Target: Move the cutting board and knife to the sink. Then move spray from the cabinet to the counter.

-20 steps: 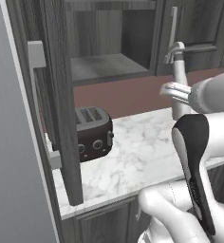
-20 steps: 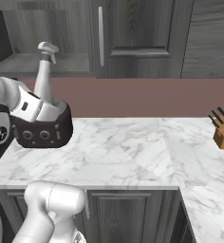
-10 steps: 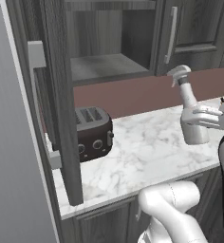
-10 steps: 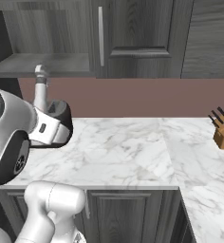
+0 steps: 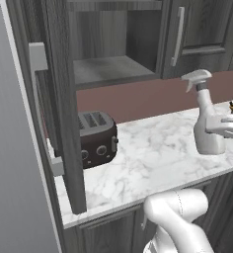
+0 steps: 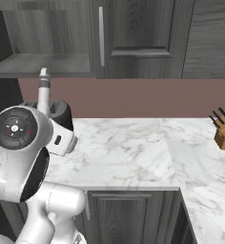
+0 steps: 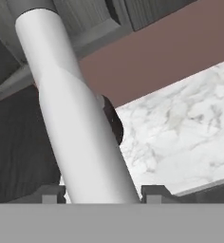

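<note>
looks like we're in the last stretch of this one. the spray [image 5: 207, 120] is out of the cabinet [image 5: 113, 69] and the gripper [image 7: 100, 193] has its two fingers clamped on either side of the bottle body, which you can see best in the hand view where the pale bottle runs right up between the tips. from the left base view the bottle stands upright at the right end of the counter [image 5: 148, 153], its base right at or just above the marble, can't really tell if it's touching. the toaster [image 5: 96, 138] sits well off to the left under the open shelf.

so i'd guess what's left is just setting it down and letting go. no cutting board or loose knife on this stretch of counter, so i can't confirm the sink part from here.
</note>
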{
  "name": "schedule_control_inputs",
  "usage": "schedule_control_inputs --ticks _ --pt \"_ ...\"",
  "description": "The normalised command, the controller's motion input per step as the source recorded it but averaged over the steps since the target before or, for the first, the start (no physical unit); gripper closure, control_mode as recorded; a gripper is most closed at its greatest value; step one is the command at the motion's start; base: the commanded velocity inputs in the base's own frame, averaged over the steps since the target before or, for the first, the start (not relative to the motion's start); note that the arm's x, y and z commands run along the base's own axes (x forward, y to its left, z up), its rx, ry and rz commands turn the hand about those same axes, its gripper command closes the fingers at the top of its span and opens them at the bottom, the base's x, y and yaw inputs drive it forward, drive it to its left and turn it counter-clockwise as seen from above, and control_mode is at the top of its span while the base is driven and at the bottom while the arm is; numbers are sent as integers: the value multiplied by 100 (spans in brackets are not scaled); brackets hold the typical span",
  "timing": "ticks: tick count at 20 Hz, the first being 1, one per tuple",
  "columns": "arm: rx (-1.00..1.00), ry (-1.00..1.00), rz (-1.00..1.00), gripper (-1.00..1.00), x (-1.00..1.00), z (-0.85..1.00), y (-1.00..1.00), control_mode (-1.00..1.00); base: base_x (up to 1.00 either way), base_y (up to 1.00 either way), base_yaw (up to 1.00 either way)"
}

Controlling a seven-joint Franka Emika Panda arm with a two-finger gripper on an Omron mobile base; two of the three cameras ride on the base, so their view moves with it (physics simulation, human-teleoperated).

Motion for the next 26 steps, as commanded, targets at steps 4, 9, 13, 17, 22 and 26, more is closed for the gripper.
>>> schedule_control_inputs --ticks 4,9,13,17,22,26 --pt "20 -14 23 100 -22 -20 -24 -100 0 0 0" --pt "3 -10 12 100 -1 -8 -10 -100 0 0 0" --pt "0 0 6 100 24 -28 0 -100 0 0 0" --pt "0 0 7 100 42 -29 0 -100 0 0 0" --pt "0 0 10 100 28 -34 0 -100 0 0 0" --pt "0 0 10 100 35 -40 0 -100 0 0 0"
